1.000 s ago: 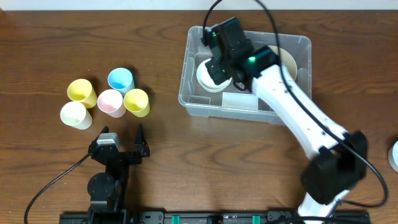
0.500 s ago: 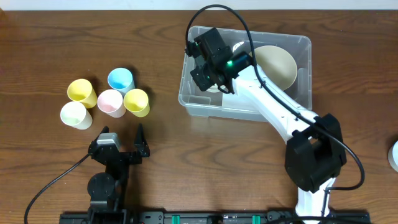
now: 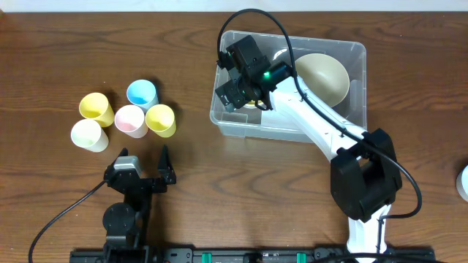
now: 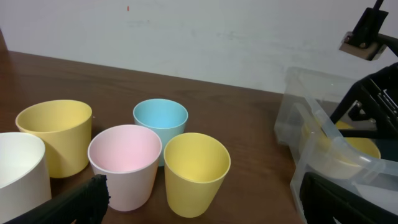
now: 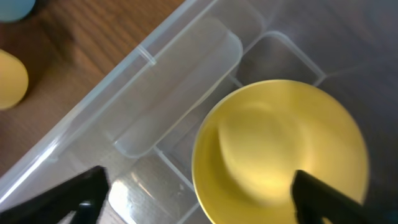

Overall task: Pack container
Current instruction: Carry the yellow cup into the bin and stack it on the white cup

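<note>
The clear container [image 3: 278, 130] stands at the back, right of centre. My right gripper [image 3: 241, 93] hangs inside its left end, open. In the right wrist view a yellow bowl [image 5: 280, 149] sits in a white bowl in the container, under the spread jaws of that gripper [image 5: 199, 202] and free of them. A beige bowl [image 3: 322, 77] leans in the container's right half. My left gripper [image 3: 142, 172] rests open near the front edge, holding nothing. It faces the cups, and the container [image 4: 323, 124] shows at the right of its view.
Several pastel cups stand in a cluster on the left: yellow [image 3: 96, 108], blue [image 3: 142, 93], pink [image 3: 130, 120], yellow [image 3: 161, 120] and white [image 3: 89, 135]. A pale round object [image 3: 463, 183] sits at the table's right edge. The right arm arches over the container's front wall.
The right gripper carried a bowl leftward inside the container, then opened and let it go. The left arm has not moved.
</note>
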{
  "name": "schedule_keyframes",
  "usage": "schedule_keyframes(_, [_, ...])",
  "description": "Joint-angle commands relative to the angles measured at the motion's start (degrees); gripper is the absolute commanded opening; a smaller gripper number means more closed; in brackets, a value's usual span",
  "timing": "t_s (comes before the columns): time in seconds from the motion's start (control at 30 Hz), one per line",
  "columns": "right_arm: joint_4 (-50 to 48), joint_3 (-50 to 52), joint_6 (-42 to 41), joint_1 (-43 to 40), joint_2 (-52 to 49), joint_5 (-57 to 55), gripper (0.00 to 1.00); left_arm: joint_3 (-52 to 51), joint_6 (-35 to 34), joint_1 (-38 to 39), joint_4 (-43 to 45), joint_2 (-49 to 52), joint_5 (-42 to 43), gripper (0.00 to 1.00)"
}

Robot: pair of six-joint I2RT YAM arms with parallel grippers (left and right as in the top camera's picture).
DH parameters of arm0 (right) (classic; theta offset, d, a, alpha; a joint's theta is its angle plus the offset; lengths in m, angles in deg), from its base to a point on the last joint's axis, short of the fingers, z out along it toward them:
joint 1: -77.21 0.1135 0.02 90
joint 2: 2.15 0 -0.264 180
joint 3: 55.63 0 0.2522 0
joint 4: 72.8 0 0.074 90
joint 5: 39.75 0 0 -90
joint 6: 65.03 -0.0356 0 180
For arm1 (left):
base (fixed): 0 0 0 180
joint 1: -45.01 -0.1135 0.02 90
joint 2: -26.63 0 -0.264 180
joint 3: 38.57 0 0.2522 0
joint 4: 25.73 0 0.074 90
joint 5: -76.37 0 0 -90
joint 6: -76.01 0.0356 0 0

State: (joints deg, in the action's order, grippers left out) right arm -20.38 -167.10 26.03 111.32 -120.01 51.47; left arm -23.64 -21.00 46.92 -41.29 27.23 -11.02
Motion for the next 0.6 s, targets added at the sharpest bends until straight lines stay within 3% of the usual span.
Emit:
schedule_keyframes(0.0, [-0.13,-0.46,-1.86,0.42,0.0,-2.91,0.99,-0.94,1.01,-0.35,-2.23,-0.31,-0.94,0.98])
schedule_keyframes(0.13, [4.2,-4.26,-8.48,0.15,1.92,-8.57,0.99,-0.94,1.01,-0.35,-2.23,-0.31,-0.94,0.98])
schedule_keyframes(0.3, [17.03,-12.87,-21.31,-2.86,7.02,-25.16,0.99,-0.94,0.98,-0.35,-2.23,-0.31,-0.94,0.98])
schedule_keyframes(0.4, [26.69,-15.96,-30.6,-7.3,11.67,-30.91,0.99,-0.94,0.98,-0.35,-2.21,-0.31,-0.94,0.98])
schedule_keyframes(0.57, [40.22,-16.0,-43.43,-18.23,18.82,-31.43,0.99,-0.94,1.01,-0.35,-2.23,-0.31,-0.94,0.98])
